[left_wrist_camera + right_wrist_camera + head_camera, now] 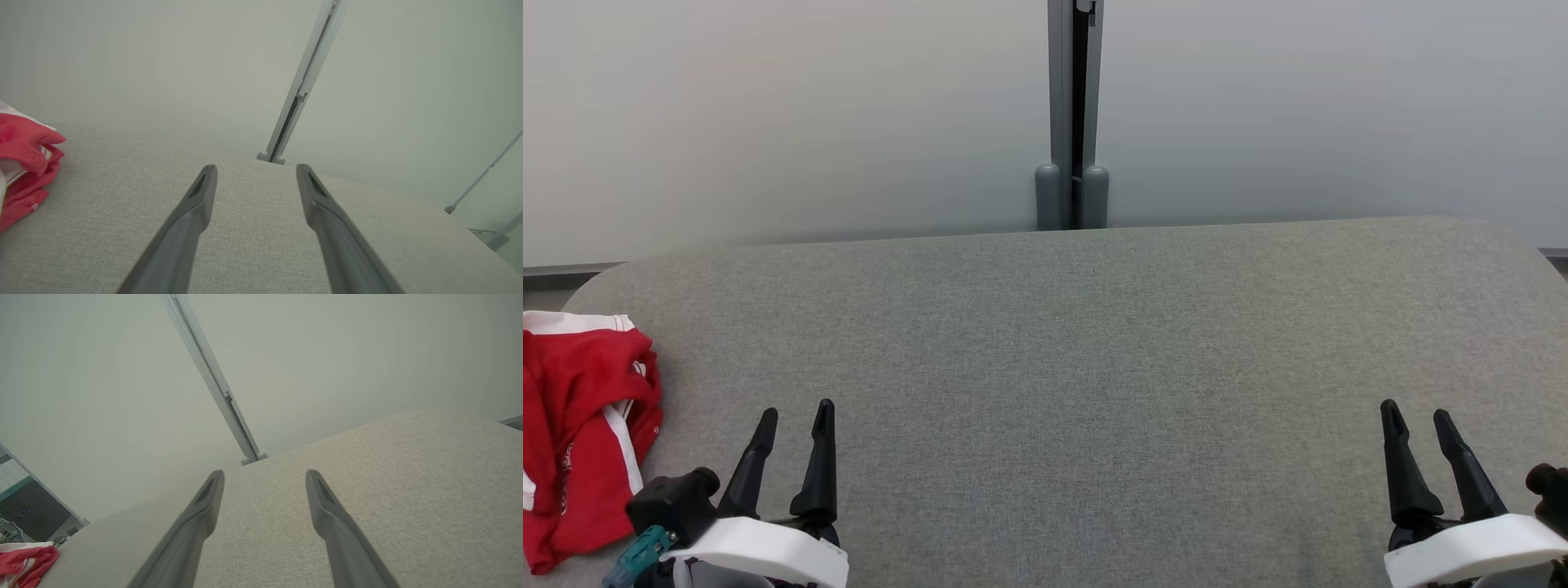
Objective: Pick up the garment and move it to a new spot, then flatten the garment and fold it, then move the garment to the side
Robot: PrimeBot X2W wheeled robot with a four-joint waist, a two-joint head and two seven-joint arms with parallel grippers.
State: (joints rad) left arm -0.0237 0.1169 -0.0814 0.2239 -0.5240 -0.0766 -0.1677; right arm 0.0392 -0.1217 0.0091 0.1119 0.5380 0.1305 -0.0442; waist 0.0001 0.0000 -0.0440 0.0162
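The garment [580, 425] is red with white stripes and lies crumpled at the left edge of the grey fabric table [1094, 367]. It also appears as a red heap, the garment [24, 159], at the left of the left wrist view, and the garment [24, 565] sits in the bottom left corner of the right wrist view. My left gripper [796, 416] hovers at the lower left, just right of the garment and apart from it, open with nothing between its fingers [192, 212]. At the lower right my right gripper [1414, 415] is open and holds nothing, its fingers [327, 510] over bare table.
A pale wall stands behind the table, with a grey vertical post [1074, 114] at its middle. The table's rounded far corners lie at the left [596, 286] and right [1519, 237]. Wide bare tabletop stretches between the two grippers.
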